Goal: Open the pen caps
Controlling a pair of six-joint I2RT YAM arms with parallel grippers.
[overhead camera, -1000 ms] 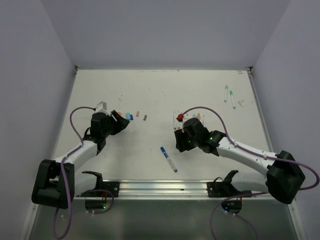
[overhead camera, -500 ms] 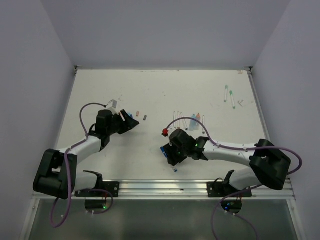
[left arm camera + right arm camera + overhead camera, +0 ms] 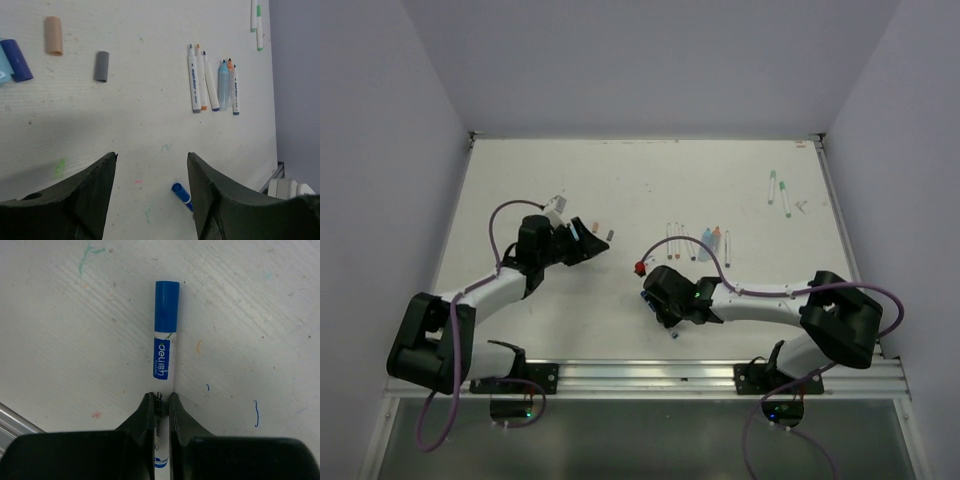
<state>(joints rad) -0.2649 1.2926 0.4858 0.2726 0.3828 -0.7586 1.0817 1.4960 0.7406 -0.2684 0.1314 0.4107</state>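
Observation:
My right gripper is shut on the white barrel of a blue-capped pen that lies on the table. Its blue cap is on and sticks out ahead of the fingers. In the top view the right gripper sits low at the table's middle front, covering most of that pen. My left gripper is open and empty above the table; in the top view it is left of centre. The blue cap also shows by its right finger. Loose caps lie near it: orange, grey, dark blue.
A row of several uncapped white pens lies mid-table, seen in the top view too. Two green-ended pens lie at the back right. Ink marks dot the white tabletop. A metal rail runs along the near edge.
My right arm swung left and toward the near edge, came down over the blue pen and shut on its barrel. My left gripper moved a little to the right, still open.

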